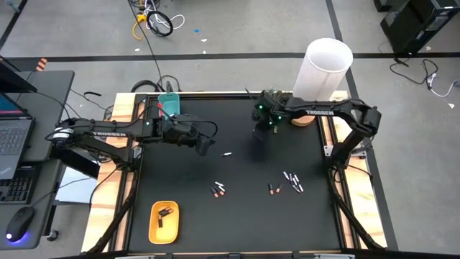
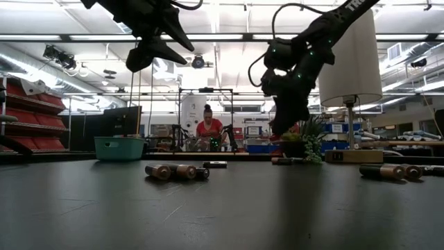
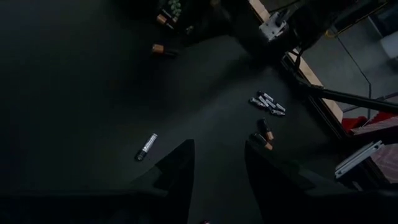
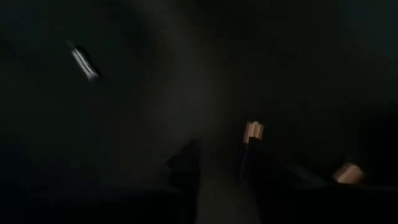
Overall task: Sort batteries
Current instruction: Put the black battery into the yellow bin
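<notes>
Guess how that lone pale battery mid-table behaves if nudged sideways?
The pale battery is a slim cylinder lying flat on the smooth black table, so it likely rolls. It looks rigid, not floppy. Nothing near it would stop it.

two dark arms (image 1: 108, 133) with white lettering, thin black cables, and green lights on the right wrist.

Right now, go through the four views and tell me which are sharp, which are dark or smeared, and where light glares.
High view: evenly lit and sharp, the tall white cylinder brightest. Low view: ceiling strip lights glare, leaving both arms as silhouettes. Left wrist view: dim but sharp enough to pick out the pale silvery battery. Right wrist view: very dark and smeared, with a pale streak and blurry orange spots.
</notes>
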{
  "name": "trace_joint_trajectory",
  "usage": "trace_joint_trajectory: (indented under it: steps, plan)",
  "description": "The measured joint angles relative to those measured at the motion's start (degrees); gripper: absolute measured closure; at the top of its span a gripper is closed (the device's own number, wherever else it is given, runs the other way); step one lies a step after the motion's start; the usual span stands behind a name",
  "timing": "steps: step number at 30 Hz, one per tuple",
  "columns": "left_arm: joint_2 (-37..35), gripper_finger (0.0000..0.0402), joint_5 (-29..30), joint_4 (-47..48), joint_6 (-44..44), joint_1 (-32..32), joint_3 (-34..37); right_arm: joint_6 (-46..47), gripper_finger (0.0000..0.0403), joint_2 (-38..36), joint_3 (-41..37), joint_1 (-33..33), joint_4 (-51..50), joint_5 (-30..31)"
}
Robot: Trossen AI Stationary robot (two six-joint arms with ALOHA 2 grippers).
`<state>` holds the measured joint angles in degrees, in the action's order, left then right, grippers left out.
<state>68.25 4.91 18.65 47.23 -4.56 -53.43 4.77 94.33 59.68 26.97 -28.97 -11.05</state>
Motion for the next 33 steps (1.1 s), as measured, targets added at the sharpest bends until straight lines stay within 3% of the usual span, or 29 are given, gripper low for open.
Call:
trace_joint_trajectory:
  steps: [5,10,13,19,22,28,33]
  plan:
    - [0.0,0.0245,0.0,0.0,0.82,0.0,0.0,0.67,0.0205,0.01,-3.99,-0.73,4.23,2.19]
    - [0.0,0.0245,0.0,0.0,1.01,0.0,0.0,-0.21,0.0191,0.01,-7.84,-0.34,12.13,7.13]
    - [0.0,0.0245,0.0,0.0,1.01,0.0,0.0,-0.68,0.0206,1.89,-9.74,0.65,17.04,7.08]
    - [0.0,0.0245,-0.16,0.02,1.22,0.0,0.0,-0.66,0.0247,8.44,-9.79,1.61,17.34,5.86]
    - [-0.01,0.0245,-0.37,0.02,1.26,0.04,0.0,-0.67,0.0271,8.6,-9.74,0.35,17.2,9.52]
    - [0.0,0.0245,-0.57,0.0,1.24,0.04,0.0,-0.5,0.0374,7.57,-9.98,-0.59,15.8,12.88]
    - [-0.01,0.0245,-0.57,0.0,1.02,0.04,0.0,-0.91,0.0378,7.18,-9.98,-0.62,15.31,12.37]
